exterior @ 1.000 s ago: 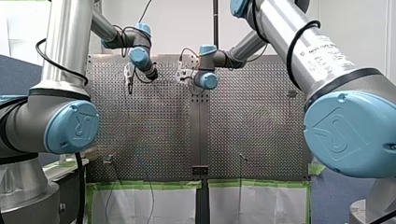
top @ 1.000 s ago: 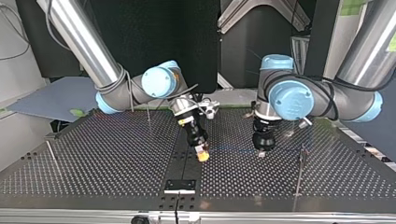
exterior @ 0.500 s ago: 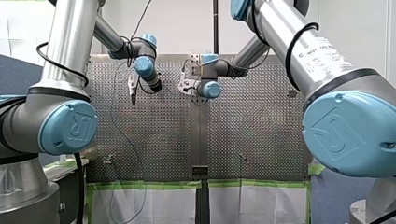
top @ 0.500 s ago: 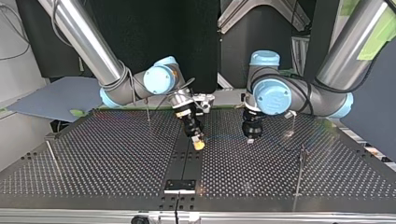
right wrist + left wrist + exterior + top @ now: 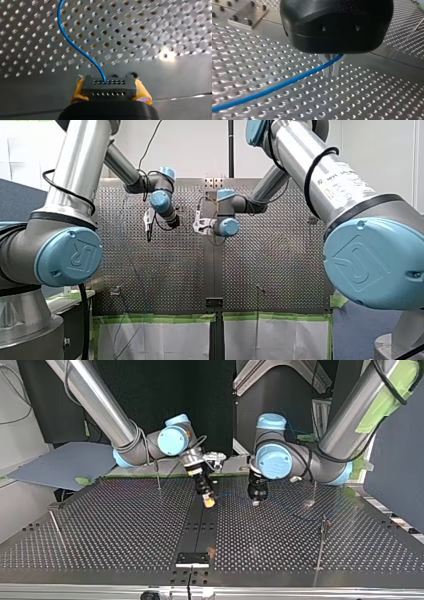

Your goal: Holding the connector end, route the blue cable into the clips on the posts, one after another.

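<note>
connector (image 5: 109, 86): clamped between your right fingers (image 5: 143, 92), mid-frame in the top view
blue cable (image 5: 287, 82): thin, limp, light; your left fingers (image 5: 336, 71) pinch it above the counter (image 5: 362, 100)
grip: hold close behind the connector

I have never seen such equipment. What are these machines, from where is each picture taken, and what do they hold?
These are two robot arms working over a perforated metal table. One camera looks from behind the arms, one faces them from across the table, and each wrist carries a camera looking along its gripper. The right gripper, with yellow pads, holds a dark connector; a thin blue cable leaves it. The left gripper, with metal fingers, is closed on the same cable further along. Thin posts stand on the table; their clips are too small to make out.
</note>
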Controlling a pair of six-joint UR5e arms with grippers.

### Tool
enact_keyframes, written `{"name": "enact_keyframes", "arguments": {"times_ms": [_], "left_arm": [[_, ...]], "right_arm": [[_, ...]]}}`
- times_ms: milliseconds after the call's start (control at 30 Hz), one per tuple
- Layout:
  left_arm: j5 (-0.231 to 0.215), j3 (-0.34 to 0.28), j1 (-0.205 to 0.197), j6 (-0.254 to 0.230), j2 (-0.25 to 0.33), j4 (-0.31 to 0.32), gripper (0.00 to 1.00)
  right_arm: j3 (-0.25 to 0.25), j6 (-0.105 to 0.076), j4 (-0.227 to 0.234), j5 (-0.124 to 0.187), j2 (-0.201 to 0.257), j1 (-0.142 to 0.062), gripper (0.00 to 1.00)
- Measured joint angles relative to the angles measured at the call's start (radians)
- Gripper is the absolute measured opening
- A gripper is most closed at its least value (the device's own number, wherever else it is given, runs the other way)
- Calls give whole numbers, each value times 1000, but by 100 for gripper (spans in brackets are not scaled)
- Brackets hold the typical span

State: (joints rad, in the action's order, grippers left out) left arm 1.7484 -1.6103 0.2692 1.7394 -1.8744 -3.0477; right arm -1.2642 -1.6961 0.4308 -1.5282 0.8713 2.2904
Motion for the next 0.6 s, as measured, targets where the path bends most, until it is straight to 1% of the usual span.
{"name": "enact_keyframes", "arguments": {"times_ms": [200, 367, 467, 600], "left_arm": [[28, -9, 17, 8, -6, 16, 0], [43, -19, 31, 17, -8, 39, 0], [49, -24, 43, 18, -20, 47, 0], [62, -26, 66, 9, -54, 47, 0]], "right_arm": [[-37, 1, 7, -17, 0, -4, 0], [-81, 1, 30, -36, 0, -11, 0], [-108, 0, 49, -42, 0, -16, 0], [-141, 0, 74, -47, 0, -24, 0]]}}
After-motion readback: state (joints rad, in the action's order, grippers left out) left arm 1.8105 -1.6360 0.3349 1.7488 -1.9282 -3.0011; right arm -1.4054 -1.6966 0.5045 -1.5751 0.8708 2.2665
